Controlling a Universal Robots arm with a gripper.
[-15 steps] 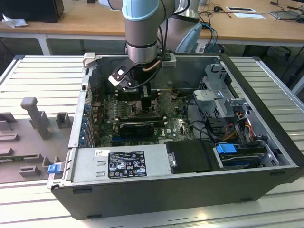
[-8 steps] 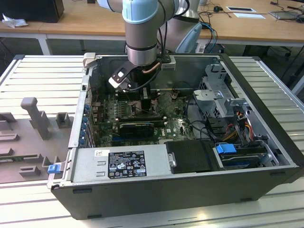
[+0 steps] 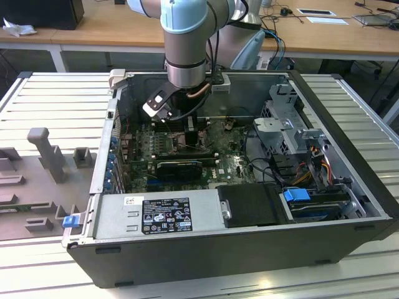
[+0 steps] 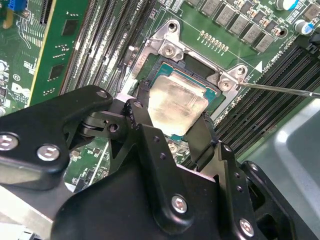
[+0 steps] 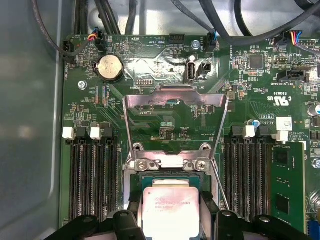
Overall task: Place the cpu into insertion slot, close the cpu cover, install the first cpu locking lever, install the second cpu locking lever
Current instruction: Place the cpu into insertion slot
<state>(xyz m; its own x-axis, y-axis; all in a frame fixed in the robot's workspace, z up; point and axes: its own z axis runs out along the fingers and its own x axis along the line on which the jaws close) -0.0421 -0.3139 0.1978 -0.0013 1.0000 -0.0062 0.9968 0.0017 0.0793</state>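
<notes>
Inside the case [image 3: 218, 255], at the slot [image 4: 187, 67], the gripper [image 4: 173, 112] clasps the cpu [image 4: 177, 102] by two edges — placing step, cover [image 5: 175, 95] raised — and seating, I judge, calls for a level, square release.

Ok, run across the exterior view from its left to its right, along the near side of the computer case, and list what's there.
blue clip → labelled grey power supply → black panel → blue tab
</notes>
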